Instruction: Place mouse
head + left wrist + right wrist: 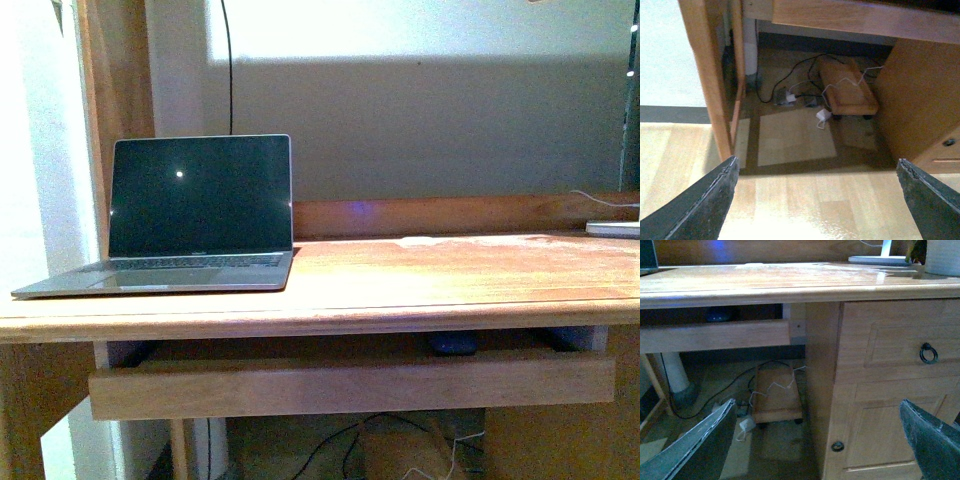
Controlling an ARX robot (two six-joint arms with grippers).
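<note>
- The worktop (450, 275) is a wooden desk surface running the full width of the front view, with a raised back rail.
- A cabinet of drawers (890, 345) stands under the worktop's right end; the upper drawer has a dark ring pull (928, 353).
- A laptop (200, 210) sits open at the left end of the worktop, screen dark, base flat on the wood.
- A pull-out shelf (350, 385) hangs below the worktop, its front rail level.
- A low wheeled board (847, 90) stands on the floor under the desk, with cables (790, 75) and a white plug beside it.
- The left tool (816, 161) is spread wide and holds nothing; it is low, above the floor in front of the desk.
- The right tool (816, 402) is likewise spread wide and empty, facing the drawers.
- A white flat lamp base (615, 228) rests at the worktop's far right.
- The mouse (453, 344) lies on the pull-out shelf, under the worktop and behind the front rail, right of centre and well apart from both tools; only its dark top shows.
</note>
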